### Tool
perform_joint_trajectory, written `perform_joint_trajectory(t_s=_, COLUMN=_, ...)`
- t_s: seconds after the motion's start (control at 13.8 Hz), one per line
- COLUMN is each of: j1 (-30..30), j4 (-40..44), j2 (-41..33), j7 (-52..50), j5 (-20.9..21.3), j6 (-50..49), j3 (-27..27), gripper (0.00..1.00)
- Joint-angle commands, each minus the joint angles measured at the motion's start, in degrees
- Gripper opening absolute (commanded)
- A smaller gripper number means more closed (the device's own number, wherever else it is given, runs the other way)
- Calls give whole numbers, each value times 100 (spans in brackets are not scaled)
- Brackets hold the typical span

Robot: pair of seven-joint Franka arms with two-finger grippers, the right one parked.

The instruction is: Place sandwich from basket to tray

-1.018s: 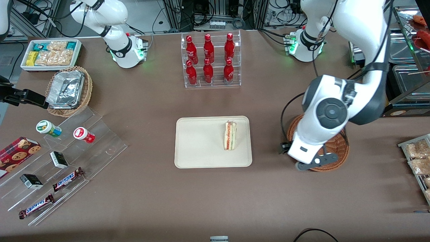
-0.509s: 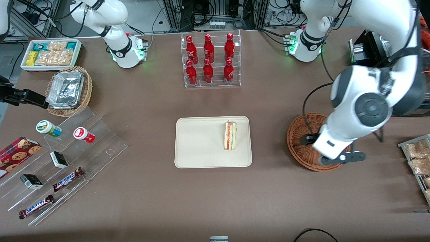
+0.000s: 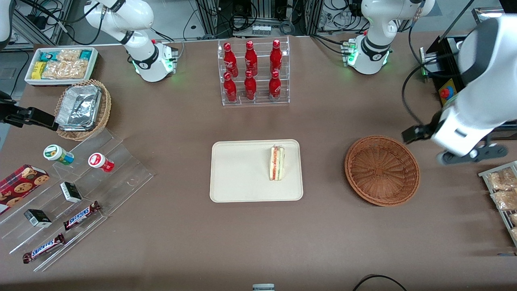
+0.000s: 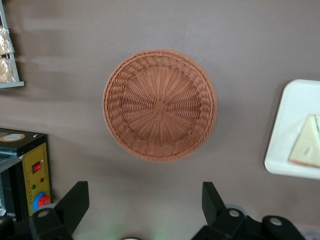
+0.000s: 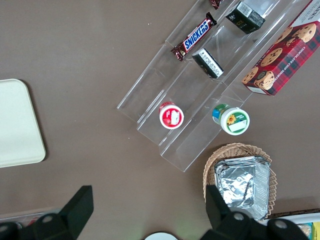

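We see the left arm raised high toward its own end of the desk (image 3: 169, 250), its end effector (image 4: 145, 200) hanging above the desk beside the basket (image 3: 382, 170), fingers (image 4: 75, 200) spread wide apart and holding nothing. The sandwich (image 3: 277, 163) lies on the tray (image 3: 238, 173) at the desk's middle, on the part of the tray nearest the basket and well apart from the end effector, with the basket between them.

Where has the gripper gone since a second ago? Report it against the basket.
Yes: the gripper, open, left its spot over the basket, now beside it toward the working arm's end.
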Motion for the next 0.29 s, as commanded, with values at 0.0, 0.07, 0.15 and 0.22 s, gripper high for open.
perform_joint_trajectory(t_s=0.0, j1=496, j4=-122, j2=-295, j7=451, j5=-290, j6=-175, j3=-154, gripper=100)
perform_joint_trajectory(t_s=0.07, j1=515, j4=-130, j2=-313, j7=557, j5=-290, j6=-201, j3=-145, gripper=100)
perform_joint_trajectory(t_s=0.15, j1=515, j4=-122, j2=-313, j7=584, j5=-290, j6=-202, j3=-128, gripper=100)
perform_joint_trajectory(t_s=0.22, j1=515, j4=-122, j2=-313, j7=584, j5=-290, j6=-202, j3=-110, gripper=100)
